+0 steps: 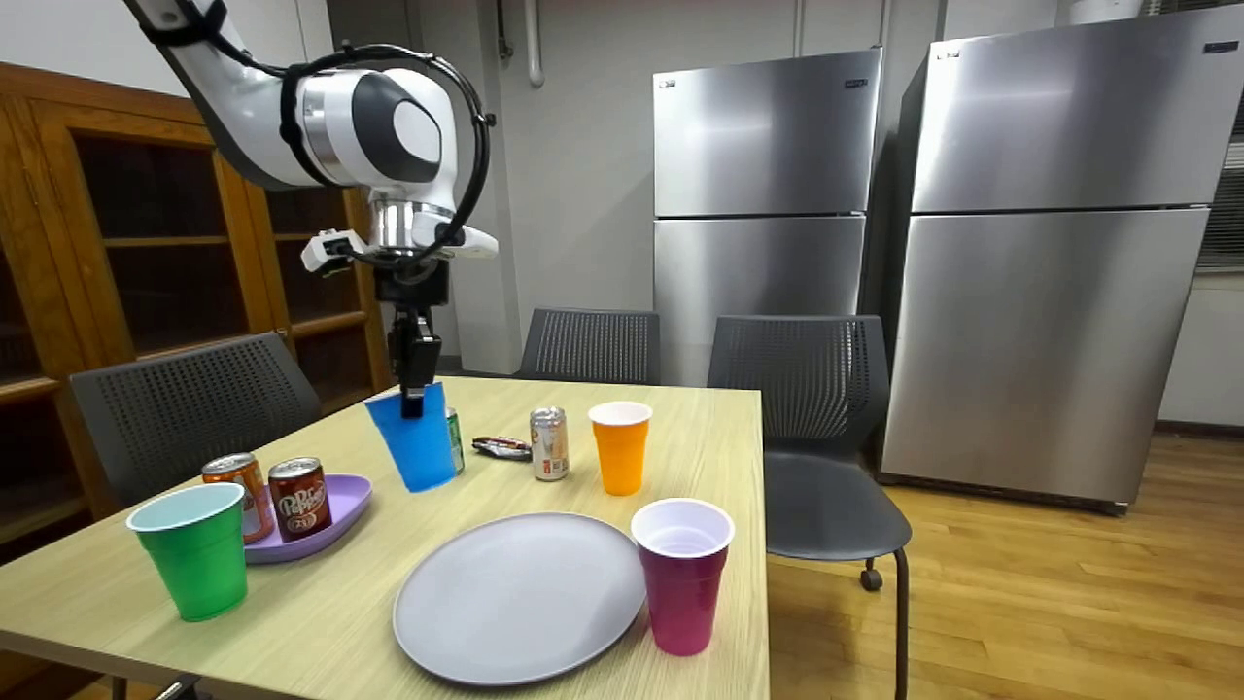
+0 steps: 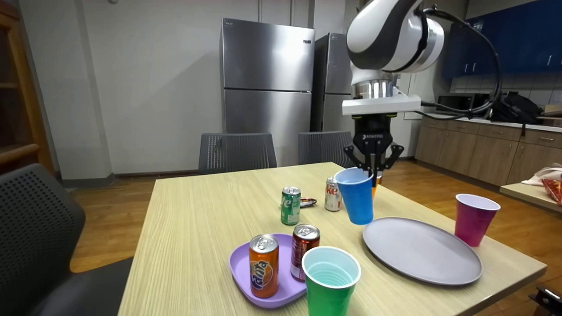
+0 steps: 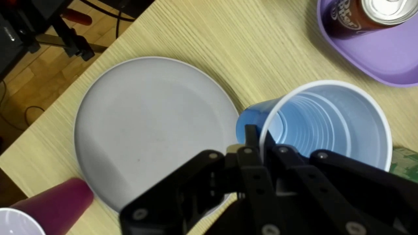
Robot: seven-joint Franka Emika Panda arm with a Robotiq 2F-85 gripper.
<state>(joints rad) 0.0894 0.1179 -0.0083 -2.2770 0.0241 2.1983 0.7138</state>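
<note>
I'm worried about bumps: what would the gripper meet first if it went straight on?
Pointing down, the gripper would probably bring the held blue cup onto the tabletop first, or perhaps the gray plate; depth is unclear.

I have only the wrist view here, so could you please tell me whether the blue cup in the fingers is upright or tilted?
Observer: The blue cup is tilted, as both exterior views show.
Operator: Thank you. Is the maroon cup near the grey plate standing or lying down?
Observer: It stands upright on the table.
Operator: And is anything on the purple tray besides the brown can?
Observer: Yes, an orange can stands on it too.
</note>
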